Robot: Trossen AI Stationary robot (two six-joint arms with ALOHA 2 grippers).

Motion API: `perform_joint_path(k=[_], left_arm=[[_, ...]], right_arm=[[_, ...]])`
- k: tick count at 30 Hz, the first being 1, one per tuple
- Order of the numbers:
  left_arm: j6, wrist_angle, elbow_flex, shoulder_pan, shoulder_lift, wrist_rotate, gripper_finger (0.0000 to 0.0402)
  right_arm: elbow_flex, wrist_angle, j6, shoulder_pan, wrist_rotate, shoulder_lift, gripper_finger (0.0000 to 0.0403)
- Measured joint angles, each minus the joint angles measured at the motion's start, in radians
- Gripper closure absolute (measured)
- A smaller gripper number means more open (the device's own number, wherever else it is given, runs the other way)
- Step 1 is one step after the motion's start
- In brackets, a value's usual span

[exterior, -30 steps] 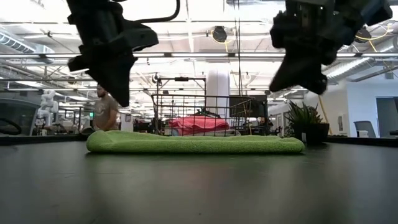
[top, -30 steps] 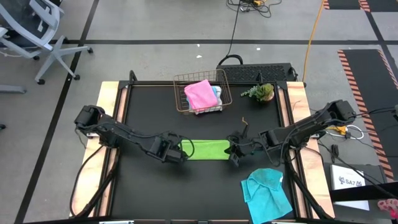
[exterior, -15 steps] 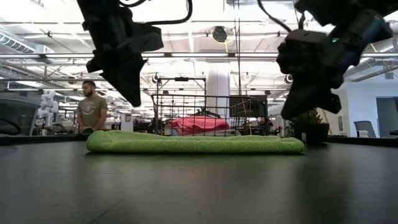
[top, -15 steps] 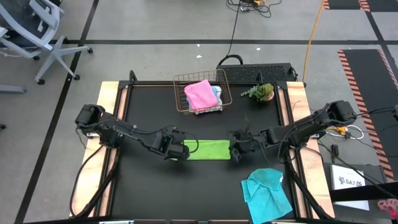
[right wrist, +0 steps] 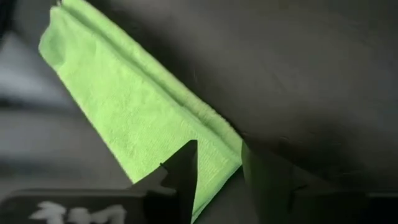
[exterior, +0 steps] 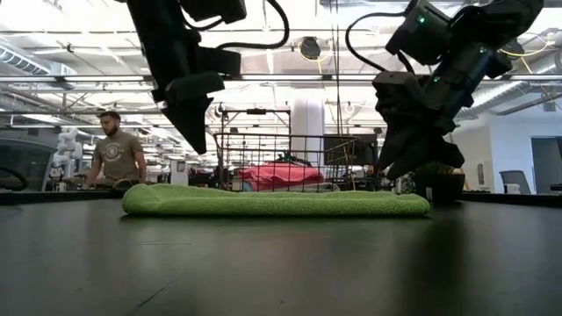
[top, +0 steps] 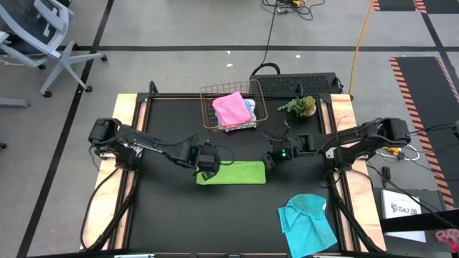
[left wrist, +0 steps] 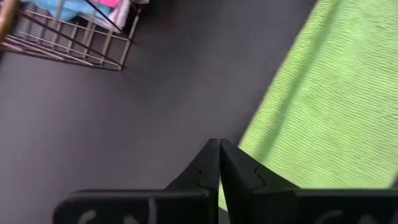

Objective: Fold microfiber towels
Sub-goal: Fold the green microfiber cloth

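Lifted and pulled back toward the far side of the desk since half a second ago, both grippers, now off the lime green towel; left gripper hovering above the towel's left end, fingers pressed together in the left wrist view, nothing between them; right gripper hanging just past the towel's far right corner, fingers spread with that corner showing in the gap, not touching it; green towel itself lying flat as a folded strip near the middle of the dark desk, unshifted, seen from the low view as a long low pad; behind it the copper wire basket holding the pink towel over a cyan-blue towel, only an edge of which shows; small green plant just right of the basket; another cyan-blue towel crumpled at the near right of the desk, well apart from both grippers; person standing in the room beyond, at the low view's left.
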Motion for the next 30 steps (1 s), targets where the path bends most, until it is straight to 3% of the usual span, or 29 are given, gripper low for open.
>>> perform_joint_path(k=[14,30], left_arm=[[-0.051,0.004,0.000,0.062,0.000,0.024,0.0380],[-0.124,0.004,0.000,0.063,0.000,0.030,0.0380]], right_arm=[[0.002,0.014,-0.033,-0.014,-0.086,0.152,0.0270],[-0.001,0.091,-0.079,-0.014,-0.083,0.167,0.0270]])
